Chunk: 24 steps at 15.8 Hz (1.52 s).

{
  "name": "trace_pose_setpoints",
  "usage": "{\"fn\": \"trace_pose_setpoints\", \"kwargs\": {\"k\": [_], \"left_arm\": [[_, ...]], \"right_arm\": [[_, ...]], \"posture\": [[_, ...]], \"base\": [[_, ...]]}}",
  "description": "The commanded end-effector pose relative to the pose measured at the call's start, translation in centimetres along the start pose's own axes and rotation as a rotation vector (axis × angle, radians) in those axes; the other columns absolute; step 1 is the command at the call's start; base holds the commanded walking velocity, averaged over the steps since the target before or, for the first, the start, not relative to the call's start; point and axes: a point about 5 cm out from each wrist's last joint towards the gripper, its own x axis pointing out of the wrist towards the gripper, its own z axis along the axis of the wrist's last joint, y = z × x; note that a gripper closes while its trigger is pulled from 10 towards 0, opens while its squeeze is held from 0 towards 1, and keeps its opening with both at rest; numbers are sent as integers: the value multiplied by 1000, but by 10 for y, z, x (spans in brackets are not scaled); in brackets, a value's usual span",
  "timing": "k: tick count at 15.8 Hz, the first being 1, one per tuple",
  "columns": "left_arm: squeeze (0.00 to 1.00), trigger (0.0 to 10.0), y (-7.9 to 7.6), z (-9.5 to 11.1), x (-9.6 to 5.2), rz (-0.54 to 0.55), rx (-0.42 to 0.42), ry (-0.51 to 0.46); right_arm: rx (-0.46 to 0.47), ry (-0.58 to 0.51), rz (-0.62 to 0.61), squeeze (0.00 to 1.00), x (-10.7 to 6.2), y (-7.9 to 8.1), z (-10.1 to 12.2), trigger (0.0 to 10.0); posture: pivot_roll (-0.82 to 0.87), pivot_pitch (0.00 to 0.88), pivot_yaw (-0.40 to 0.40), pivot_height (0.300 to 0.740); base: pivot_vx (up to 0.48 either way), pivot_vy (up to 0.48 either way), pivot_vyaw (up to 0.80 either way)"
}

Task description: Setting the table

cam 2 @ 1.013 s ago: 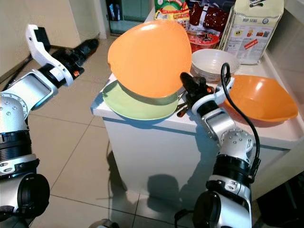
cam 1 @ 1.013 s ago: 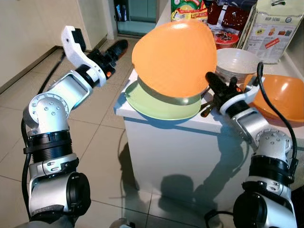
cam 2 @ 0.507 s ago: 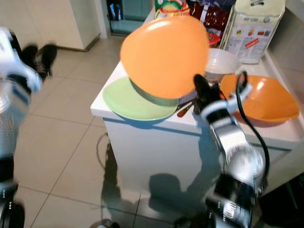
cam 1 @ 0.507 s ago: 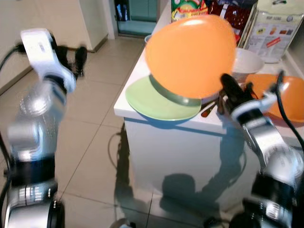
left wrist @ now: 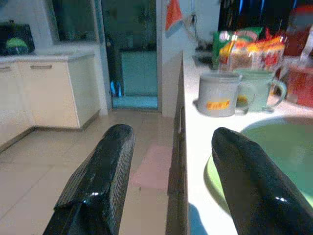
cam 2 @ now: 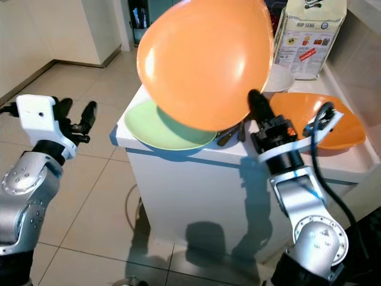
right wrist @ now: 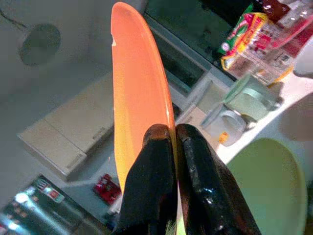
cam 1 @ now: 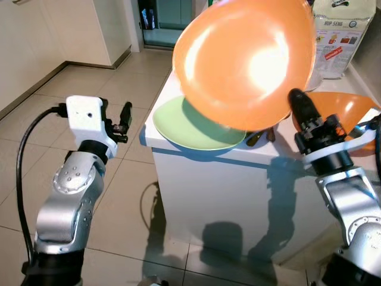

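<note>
Right gripper [right wrist: 168, 147]: fingers pinched tight on the rim of the orange plate [cam 1: 244, 59], holding it edge-on in the wrist view. Plate is up in the air, tilted steeply, concave face toward the head camera, hanging over the white counter [cam 1: 196, 156] and partly covering what is behind it. Compared with a second ago the plate sits higher and is tipped more upright; back then the same face was toward the camera, lower over the green plate. The right forearm is angled steeply up under the gripper, much as before.

Green plate [cam 1: 193, 124] lies flat at the counter's near left corner, below the raised orange one, not touching it. Same spot on the counter as before. Orange bowl [cam 2: 324, 122] sits on the counter to the right, just behind the right wrist. A dark utensil [cam 1: 257, 137] pokes out beside the green plate, type unclear.

Left gripper [left wrist: 168, 171]: fingers spread wide, nothing between them, held off the counter's left edge above the tiled floor [cam 1: 119, 179]. A second ago that arm reached farther forward and up; it is now pulled in lower and nearer the body, white wrist camera block facing the head camera.

Left wrist view: grey mug [left wrist: 217, 94] and pale green mug [left wrist: 261, 89] stand side by side at the back of the counter, snack bags [left wrist: 244, 46] behind them. A white rice sack [cam 2: 308, 36] stands at the far right.
</note>
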Motion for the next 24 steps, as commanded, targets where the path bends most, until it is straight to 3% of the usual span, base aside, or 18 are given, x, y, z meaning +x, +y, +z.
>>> {"fn": "trace_pose_setpoints", "kwargs": {"k": [1, 7, 13, 16, 21, 24], "left_arm": [[0, 10000, -5, 1, -4, -8, 20, -15], [0, 10000, -10, 3, -7, -31, 48, -30], [0, 10000, -21, -9, -4, -57, 61, 21], [0, 10000, -24, -14, -3, -55, 59, 31], [0, 10000, -32, -20, 5, -63, 66, 45], [0, 10000, -31, -22, 6, -61, 70, 48]], "right_arm": [[-58, -13, 60, 0, -1, 13, 1, 10000], [-101, -27, 50, 0, -6, 14, -4, 10000], [-260, -37, -24, 0, 0, 10, 1, 10000], [-296, -37, -60, 0, -2, 4, 0, 10000], [-364, -69, -197, 0, -5, -15, 1, 10000], [-360, -89, -215, 0, -7, -18, 4, 10000]], "posture": [[-24, 0, 20, 740], [-5, 0, 16, 740], [-18, 0, 17, 740], [-20, 0, 13, 740], [-21, 0, 7, 740], [-21, 0, 5, 740]], "base": [[0, 0, 0], [-210, 0, 0], [-146, 0, 0], [0, 0, 0], [0, -406, 0], [0, -431, 0]]}}
